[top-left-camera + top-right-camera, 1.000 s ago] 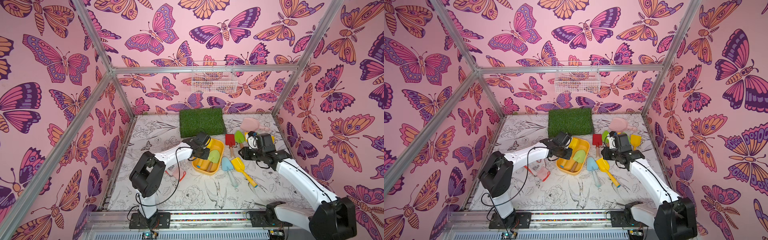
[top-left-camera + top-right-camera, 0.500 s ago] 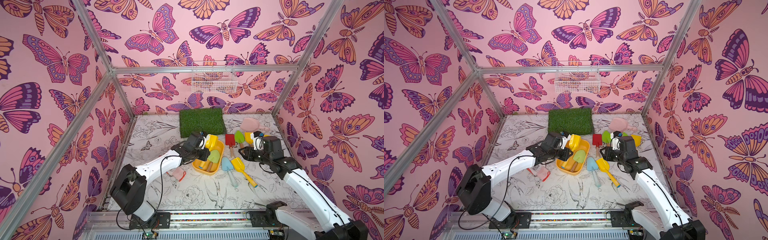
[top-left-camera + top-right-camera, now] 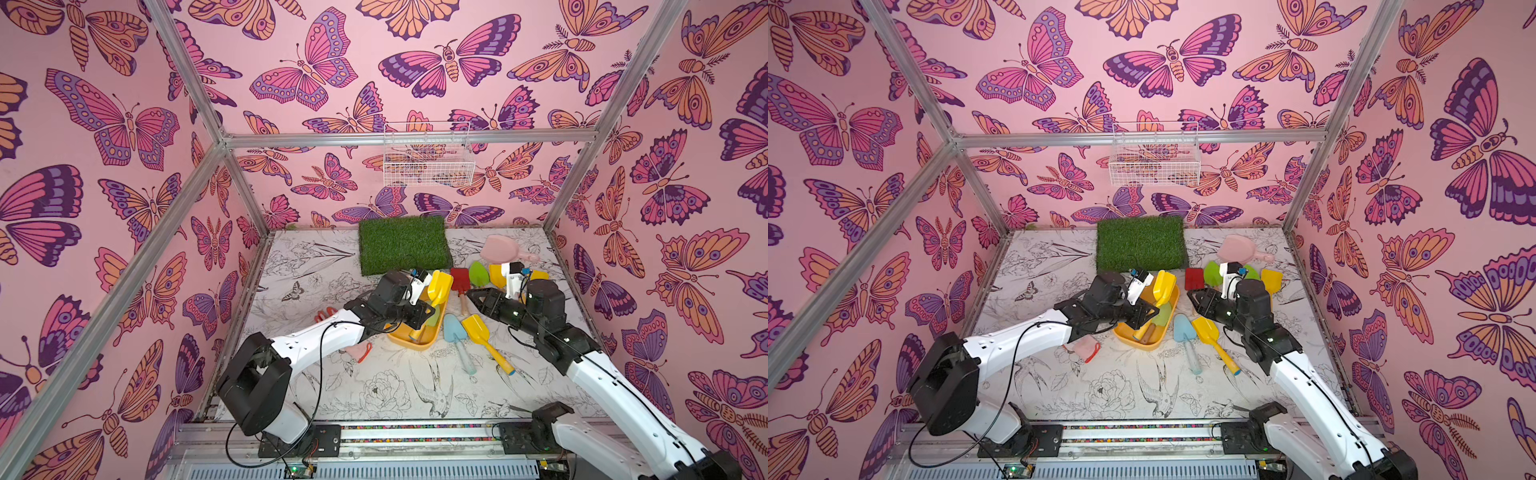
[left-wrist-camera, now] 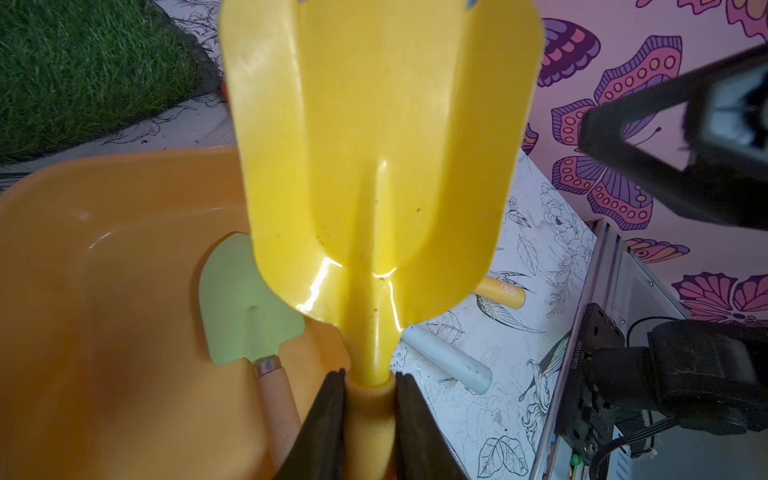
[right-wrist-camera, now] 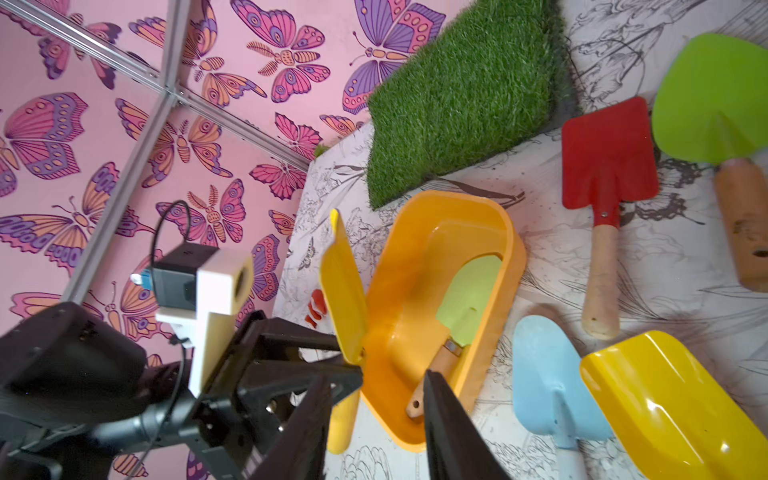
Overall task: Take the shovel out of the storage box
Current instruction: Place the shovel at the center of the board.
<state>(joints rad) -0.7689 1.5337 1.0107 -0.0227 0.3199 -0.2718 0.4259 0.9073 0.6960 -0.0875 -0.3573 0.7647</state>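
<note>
My left gripper (image 4: 370,382) is shut on the handle of a yellow shovel (image 4: 382,145). In both top views the shovel (image 3: 440,284) (image 3: 1165,284) is held blade-up over the far right corner of the yellow storage box (image 3: 415,340) (image 3: 1133,338). A pale green shovel (image 4: 245,299) (image 5: 469,299) with a wooden handle lies inside the box. My right gripper (image 5: 378,376) (image 3: 473,296) hovers open just right of the box, with nothing between its fingers.
Right of the box lie a blue shovel (image 3: 455,328), a yellow scoop (image 3: 478,328), a red shovel (image 3: 459,280), a bright green one (image 3: 478,272) and a pink scoop (image 3: 496,247). A grass mat (image 3: 403,245) lies behind. A white wire basket (image 3: 428,158) hangs on the back wall.
The left gripper has raised the yellow shovel out of the box, blade tilting up. The right gripper has drawn left toward the box and its jaws have parted a little.
</note>
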